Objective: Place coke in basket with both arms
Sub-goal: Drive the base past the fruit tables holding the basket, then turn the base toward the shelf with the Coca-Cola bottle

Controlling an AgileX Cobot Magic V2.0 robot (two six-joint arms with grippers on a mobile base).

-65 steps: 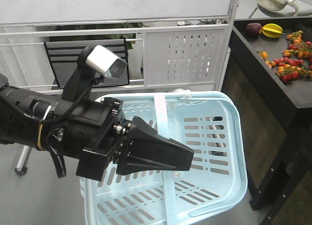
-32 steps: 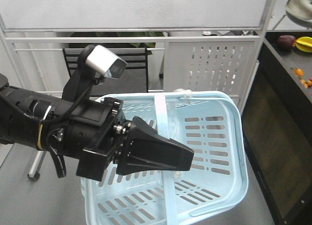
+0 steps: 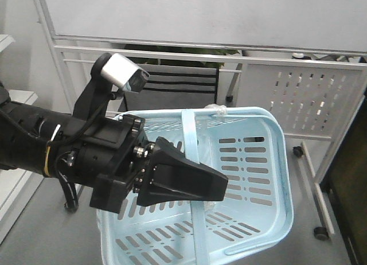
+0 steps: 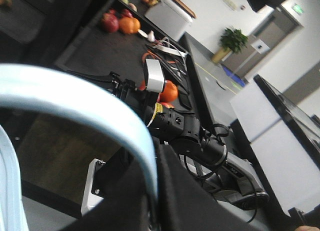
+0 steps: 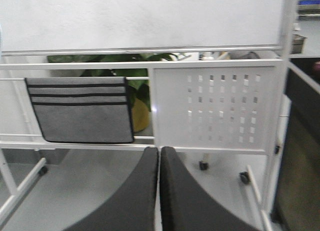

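The light-blue basket [image 3: 269,162] hangs in the air in the front view, and its slotted floor shows nothing inside. My left gripper [image 3: 221,187] is shut on the basket's flat strap handle [image 3: 189,133] where it crosses the middle. In the left wrist view that strap [image 4: 100,108] curves down into the pinched jaws of the left gripper [image 4: 155,193]. My right gripper [image 5: 159,151] is shut with nothing between its fingers and points at a white rack. The right arm [image 4: 190,136] with its silver camera shows in the left wrist view. The coke is out of view.
A white metal rack on casters with a perforated panel [image 3: 304,98] stands close behind the basket. A grey striped cloth hangs on its rails. In the left wrist view a dark table [image 4: 100,46] carries fruit [image 4: 120,23].
The background has slid to the right: the dark table with fruit has left the front view and the rack now fills it. The left arm and basket keep their place in the frame.
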